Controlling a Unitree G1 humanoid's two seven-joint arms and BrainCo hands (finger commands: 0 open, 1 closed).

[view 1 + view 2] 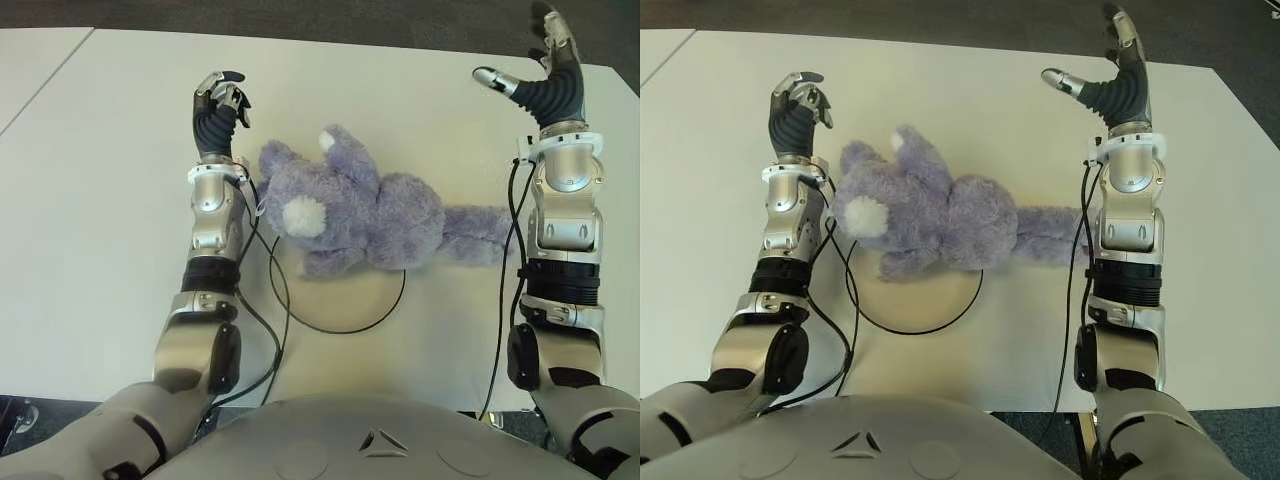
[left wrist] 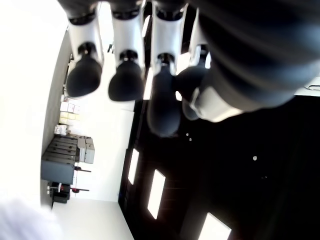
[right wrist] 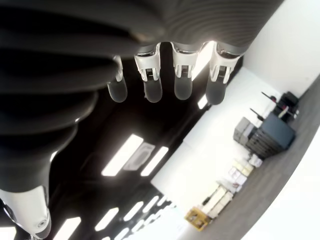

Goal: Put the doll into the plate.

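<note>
Lavender plush, shaggy pile: the doll (image 1: 365,210) looked light, soft and squashy, nothing fragile about it. My read was it would sag and flop if lifted by a limb, and the fur would compress before fingers got real purchase. Best hold in my judgement: wrap the thick torso mid-body, or cradle it from both sides with two hands; the ears and legs looked too limp to carry it level.

It was a stuffed animal with a round head at the right, white tail, ears pointing right, legs at the left. It lay on its belly across the far half of the plate (image 1: 345,310), a flat pale disc with a dark rim on the beige table (image 1: 90,180). Head and legs overhung the rim; the near half of the plate was bare.

Left hand (image 1: 220,105) was raised just left of the doll's legs, fingers curled in, gripping nothing. Right hand (image 1: 535,75) was up at the far right, well beyond the doll's ears, fingers extended and spread, empty.
</note>
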